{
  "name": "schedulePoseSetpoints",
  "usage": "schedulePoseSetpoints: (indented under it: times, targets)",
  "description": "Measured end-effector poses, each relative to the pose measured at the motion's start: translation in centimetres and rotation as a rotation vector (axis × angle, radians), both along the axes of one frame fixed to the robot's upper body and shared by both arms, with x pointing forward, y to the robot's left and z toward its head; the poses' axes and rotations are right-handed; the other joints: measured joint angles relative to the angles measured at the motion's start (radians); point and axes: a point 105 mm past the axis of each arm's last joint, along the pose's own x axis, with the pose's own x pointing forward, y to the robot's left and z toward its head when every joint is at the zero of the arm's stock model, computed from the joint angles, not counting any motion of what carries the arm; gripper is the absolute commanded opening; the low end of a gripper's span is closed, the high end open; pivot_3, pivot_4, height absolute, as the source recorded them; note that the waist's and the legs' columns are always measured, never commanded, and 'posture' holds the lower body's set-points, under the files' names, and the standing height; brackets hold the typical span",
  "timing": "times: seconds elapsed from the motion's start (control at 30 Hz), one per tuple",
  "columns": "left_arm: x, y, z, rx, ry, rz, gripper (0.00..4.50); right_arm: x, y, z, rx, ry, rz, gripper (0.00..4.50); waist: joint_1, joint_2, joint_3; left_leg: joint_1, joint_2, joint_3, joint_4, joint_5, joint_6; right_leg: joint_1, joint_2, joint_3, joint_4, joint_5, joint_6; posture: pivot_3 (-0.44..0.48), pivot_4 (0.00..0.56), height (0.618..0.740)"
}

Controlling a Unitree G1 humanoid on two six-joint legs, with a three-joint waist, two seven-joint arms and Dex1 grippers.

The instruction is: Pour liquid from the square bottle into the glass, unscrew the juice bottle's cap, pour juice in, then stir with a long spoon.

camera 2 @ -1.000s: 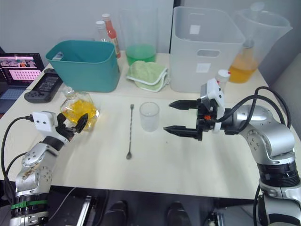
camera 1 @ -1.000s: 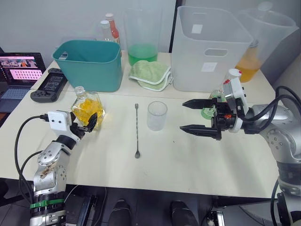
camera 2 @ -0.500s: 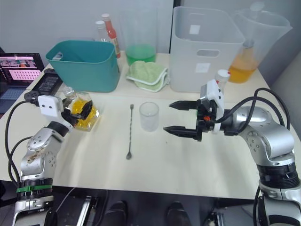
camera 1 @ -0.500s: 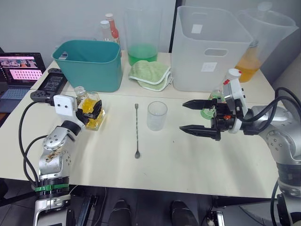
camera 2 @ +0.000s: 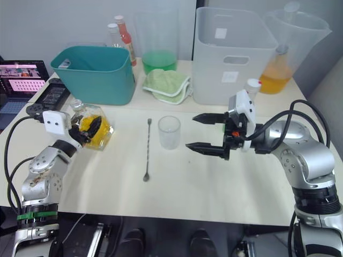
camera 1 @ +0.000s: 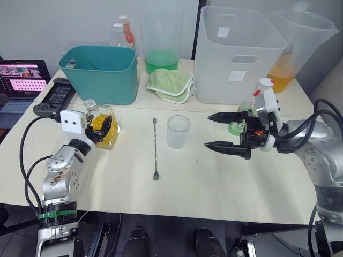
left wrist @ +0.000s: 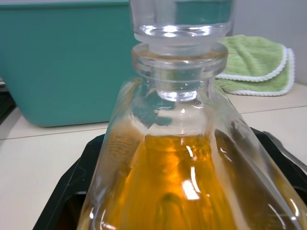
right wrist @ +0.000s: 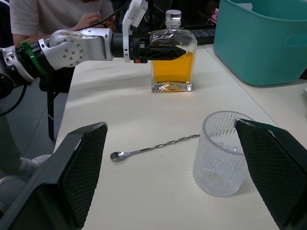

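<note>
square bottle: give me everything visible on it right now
The square bottle is clear glass with flat sides, a short neck and a clear glass stopper in place. Amber liquid fills it to roughly the shoulder. It stands upright on the table, in front of the teal bin and to the robot's left of the long spoon. The left gripper has a black finger on either side of its body at about shoulder height; firm contact cannot be confirmed.

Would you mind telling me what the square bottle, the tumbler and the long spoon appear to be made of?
Square bottle: clear glass apparently, thick stopper, bright glints over amber liquid. Tumbler: ribbed transparent glass or plastic; hard to tell. Long spoon: probably polished metal, silvery twisted shaft.
</note>
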Motion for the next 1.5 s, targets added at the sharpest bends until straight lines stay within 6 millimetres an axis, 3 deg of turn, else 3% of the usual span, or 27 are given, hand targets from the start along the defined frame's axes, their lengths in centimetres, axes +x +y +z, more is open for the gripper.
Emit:
schedulePoseSetpoints:
  times: [0.17, 0.27, 0.37, 0.5, 0.6, 0.77, 1.0, 1.23, 1.5]
  targets:
    - [-1.2, -2.0, 2.2, 0.014, -0.008, -0.272, 2.83, -0.1, -0.3, 0.1, -0.019, -0.001, 0.001, 4.50, 0.001, -0.003, 0.004, -0.002, 0.000, -0.001, 0.000, 0.000, 0.000, -0.001, 0.000, -0.001, 0.000, 0.000, 0.000, 0.000, 0.150, 0.734]
    - [-3.5, -5.3, 5.2, 0.095, -0.061, -0.555, 2.83, -0.3, -0.7, 0.4, -0.029, -0.005, -0.002, 4.50, 0.003, -0.004, 0.006, -0.004, 0.000, -0.003, 0.000, 0.000, 0.000, -0.001, 0.000, -0.003, 0.000, 0.000, 0.000, 0.000, 0.150, 0.734]
    - [-5.7, -8.5, 6.4, 0.144, -0.081, -0.781, 2.83, -0.5, -0.8, 0.8, -0.024, -0.020, -0.002, 4.50, 0.000, -0.003, 0.007, -0.003, 0.000, -0.003, 0.000, 0.000, 0.000, -0.001, 0.000, -0.003, 0.000, -0.001, -0.001, 0.000, 0.150, 0.734]
    - [-7.7, -11.3, 4.6, 0.214, 0.043, -1.021, 2.83, -1.2, -1.5, 0.5, -0.032, 0.003, -0.035, 4.50, -0.005, -0.003, 0.007, -0.003, 0.000, -0.004, 0.000, 0.000, 0.000, -0.001, 0.000, -0.003, 0.001, -0.001, -0.001, 0.000, 0.150, 0.734]
    - [-8.2, -13.0, 3.8, 0.229, 0.081, -1.119, 2.83, -1.6, -1.8, 0.5, -0.032, 0.002, -0.054, 4.50, -0.006, -0.003, 0.008, -0.003, 0.000, -0.004, 0.001, 0.001, 0.001, -0.001, 0.000, -0.004, 0.002, -0.001, -0.001, 0.000, 0.150, 0.734]
    - [-8.1, -17.4, 4.3, 0.269, 0.015, -1.276, 2.83, -3.0, -2.2, -0.2, -0.031, 0.024, -0.110, 4.50, 0.011, -0.003, 0.008, -0.008, 0.000, -0.005, 0.006, 0.001, 0.001, -0.001, 0.000, -0.005, 0.001, -0.001, -0.001, 0.000, 0.150, 0.734]
    - [-6.5, -20.5, 2.2, 0.289, 0.018, -1.332, 2.83, -4.5, -3.2, -0.3, -0.027, 0.022, -0.213, 4.50, 0.002, -0.003, 0.008, -0.008, 0.000, -0.005, 0.007, 0.001, 0.002, 0.001, 0.000, -0.005, 0.001, -0.001, -0.002, 0.000, 0.150, 0.734]
    - [-5.9, -22.1, -1.4, 0.321, 0.083, -1.407, 2.83, -5.4, -3.6, -0.3, -0.024, 0.011, -0.279, 4.50, -0.003, -0.003, 0.008, -0.007, 0.000, -0.005, 0.007, 0.001, 0.003, 0.001, 0.000, -0.005, 0.002, -0.001, -0.002, 0.000, 0.150, 0.734]
    - [-5.8, -22.1, -2.0, 0.368, 0.034, -1.433, 2.83, -5.7, -3.8, 0.0, -0.021, 0.002, -0.309, 4.50, 0.001, -0.003, 0.008, -0.007, 0.000, -0.005, 0.009, 0.001, 0.003, 0.003, 0.000, -0.006, 0.002, -0.001, -0.001, 0.000, 0.150, 0.734]
